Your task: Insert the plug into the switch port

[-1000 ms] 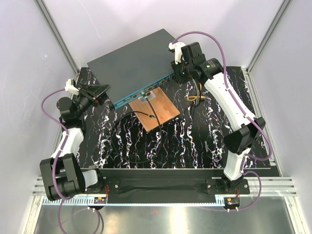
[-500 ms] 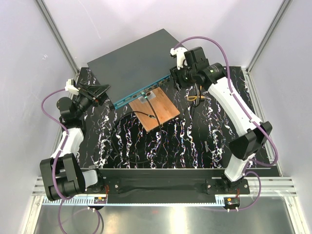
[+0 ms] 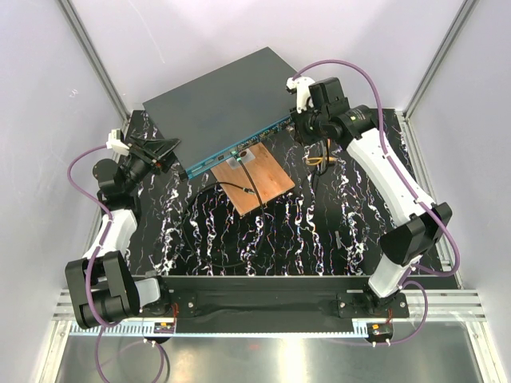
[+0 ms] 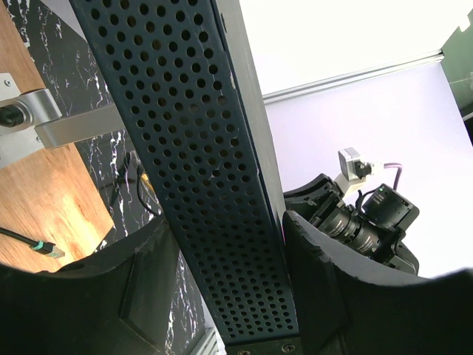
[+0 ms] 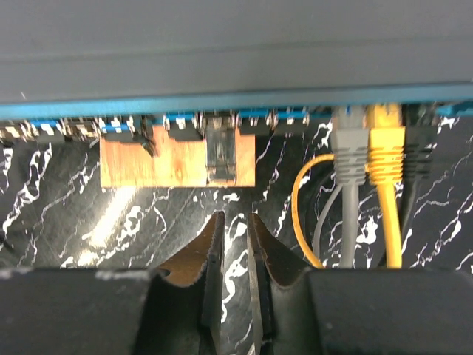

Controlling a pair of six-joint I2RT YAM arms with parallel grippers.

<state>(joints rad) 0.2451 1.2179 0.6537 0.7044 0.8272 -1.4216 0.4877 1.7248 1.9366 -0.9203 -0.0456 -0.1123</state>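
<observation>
The switch [image 3: 223, 96], a flat rectangular box of matt dark grey sheet metal, is seen lying at an angle in the upper centre of the overhead view, its narrow teal front face [image 3: 239, 145] turned toward the lower right. Its short side is shown in the left wrist view as a panel punched with rows of small round holes, and this panel is clasped between the black fingers of the left gripper [image 4: 230, 237]. A square copper-brown board [image 3: 259, 182] with a wood-like sheen is laid just in front of the teal face. In the right wrist view a small dark translucent plug [image 5: 222, 155] is seen at the port row in the upper centre; whether it is fully seated cannot be told. A grey cable [image 5: 349, 148] and a yellow cable [image 5: 386, 148] with ribbed boots are plugged in at the upper right. The right gripper [image 5: 234, 218] is held just below the plug, apart from it, its jaws drawn to a narrow slit with nothing between them. The desk [image 3: 319, 223] is covered in glossy black with white marble veining, and is enclosed by plain pale lilac walls [image 3: 160, 40] framed with aluminium posts [image 3: 92, 60].
</observation>
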